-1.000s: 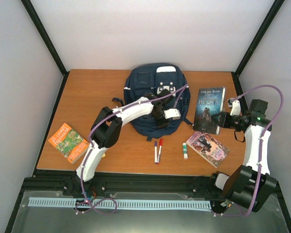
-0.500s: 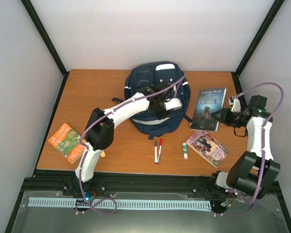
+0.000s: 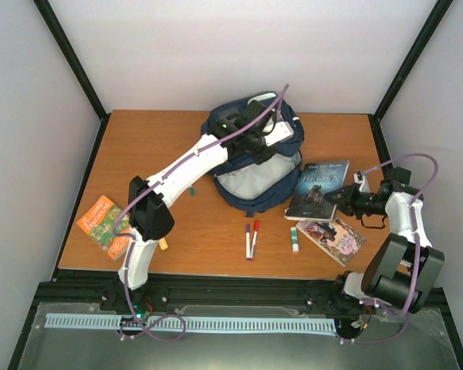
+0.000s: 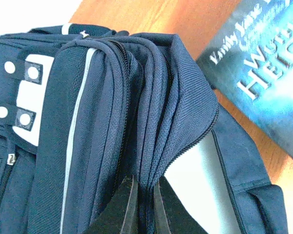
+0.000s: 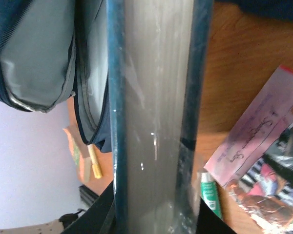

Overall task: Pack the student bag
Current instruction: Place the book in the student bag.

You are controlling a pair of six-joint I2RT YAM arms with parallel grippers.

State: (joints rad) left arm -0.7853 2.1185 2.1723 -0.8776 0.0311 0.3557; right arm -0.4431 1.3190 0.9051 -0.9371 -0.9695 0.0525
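Observation:
The navy student bag point(image 3: 251, 158) lies at the back middle of the table. My left gripper point(image 3: 255, 146) is shut on its front flap point(image 4: 151, 146) and holds it raised, so the pale grey lining point(image 3: 255, 183) shows. My right gripper point(image 3: 346, 199) is shut on a dark blue book point(image 3: 318, 187), held just right of the bag's opening and a little off the table. In the right wrist view the book's page edge point(image 5: 154, 117) fills the middle and the bag's open mouth point(image 5: 44, 58) is at the upper left.
Two markers point(image 3: 251, 239) and a green-capped glue stick point(image 3: 294, 238) lie in front of the bag. A pink book point(image 3: 330, 235) lies at the front right. An orange-green book point(image 3: 106, 223) and a yellow marker point(image 3: 163, 244) lie at the front left.
My left gripper has pulled the bag's flap up and toward the back, opening the bag and baring the lining. My right gripper has brought the dark blue book left and nearer, toward the opening.

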